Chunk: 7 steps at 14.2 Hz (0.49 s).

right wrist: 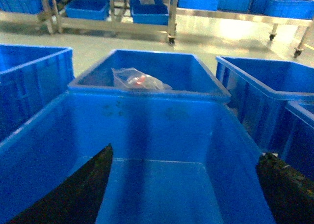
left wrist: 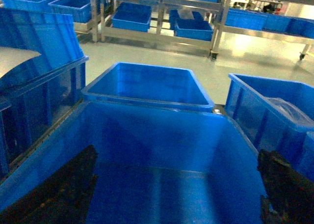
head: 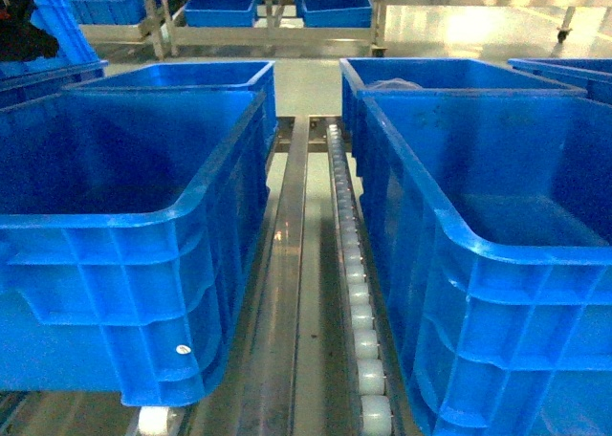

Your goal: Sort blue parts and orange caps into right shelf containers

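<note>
Left gripper (left wrist: 176, 194) hangs spread over a blue crate (left wrist: 147, 135); right gripper (right wrist: 184, 189) likewise spread over another crate (right wrist: 162, 121). Between crates run steel roller rails (head: 356, 293). Beyond, a clear bag (right wrist: 137, 80) holds something orange; pale floor (head: 459, 30), shelving.

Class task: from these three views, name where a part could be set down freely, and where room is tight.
Free: the bare floor of the near right crate, between the right gripper's open fingers; likewise the near left crate under the left gripper. Tighter: the far right crate holds a plastic bag. The roller track between crates is narrow.
</note>
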Available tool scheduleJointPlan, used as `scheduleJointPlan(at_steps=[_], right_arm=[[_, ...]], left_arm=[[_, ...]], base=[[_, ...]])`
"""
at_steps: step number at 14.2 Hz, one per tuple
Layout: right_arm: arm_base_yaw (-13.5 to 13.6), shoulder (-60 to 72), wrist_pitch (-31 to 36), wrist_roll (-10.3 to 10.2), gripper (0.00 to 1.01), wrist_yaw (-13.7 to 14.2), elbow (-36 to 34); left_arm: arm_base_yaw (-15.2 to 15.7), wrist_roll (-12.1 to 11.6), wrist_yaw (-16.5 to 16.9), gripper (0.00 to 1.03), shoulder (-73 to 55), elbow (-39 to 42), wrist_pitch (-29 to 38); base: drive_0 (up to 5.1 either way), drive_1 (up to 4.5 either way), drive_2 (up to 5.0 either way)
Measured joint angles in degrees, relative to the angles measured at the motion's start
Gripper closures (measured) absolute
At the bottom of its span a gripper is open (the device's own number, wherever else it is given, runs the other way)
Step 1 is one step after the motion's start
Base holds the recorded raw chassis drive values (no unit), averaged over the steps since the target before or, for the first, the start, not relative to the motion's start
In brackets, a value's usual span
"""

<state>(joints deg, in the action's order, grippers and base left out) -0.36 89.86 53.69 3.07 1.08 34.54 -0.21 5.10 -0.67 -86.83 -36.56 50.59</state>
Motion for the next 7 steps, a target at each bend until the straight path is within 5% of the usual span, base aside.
scheduleJointPlan(at_steps=[3, 7], right_arm=[[0.09, -5.75, 4.59, -1.81, 0.40, -1.03, -9.09], [0.09, -18.25, 3.89, -2.21, 0.99, -1.03, -21.16]], left_arm=[[0.04, -3.37, 0.48, 0.38, 6.21, 9.03, 2.19], [0.04, -4.09, 0.48, 0.95, 17.79, 21.88, 3.08]], base=[[0.0, 0.00, 0.0], [0.0, 0.00, 0.0]])
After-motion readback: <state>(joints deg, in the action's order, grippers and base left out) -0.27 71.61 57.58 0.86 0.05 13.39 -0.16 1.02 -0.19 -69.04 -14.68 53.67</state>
